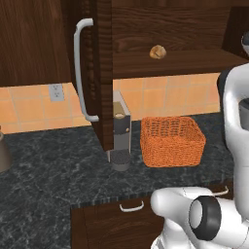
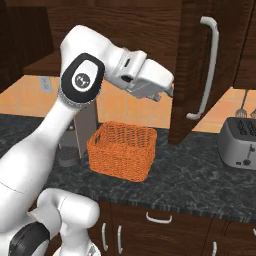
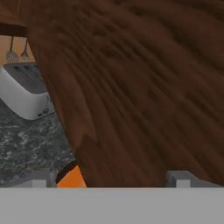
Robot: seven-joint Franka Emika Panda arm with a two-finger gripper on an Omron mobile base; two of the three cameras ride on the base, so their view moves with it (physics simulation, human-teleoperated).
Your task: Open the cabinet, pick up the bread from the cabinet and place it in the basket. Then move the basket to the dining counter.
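Observation:
Both doors of the dark wood cabinet point(image 1: 146, 29) stand swung out; the left door's curved handle point(image 1: 80, 68) and the right door's handle point(image 2: 207, 65) face me. On the open shelf lies the bread point(image 1: 157, 51), a small tan roll. The orange wicker basket point(image 1: 171, 141) point(image 2: 122, 150) stands on the black granite counter under the shelf. My gripper point(image 2: 169, 92) hangs above the basket, close against the inner face of the right door point(image 3: 144, 87). Its fingertips point(image 3: 179, 178) stand wide apart, open with nothing between them. The dining counter is out of view.
A coffee machine point(image 1: 120, 138) stands just left of the basket, behind the left door's edge. A silver toaster point(image 2: 240, 142) sits on the counter to the right. Low drawers with small handles point(image 1: 131, 206) run under the counter's front edge.

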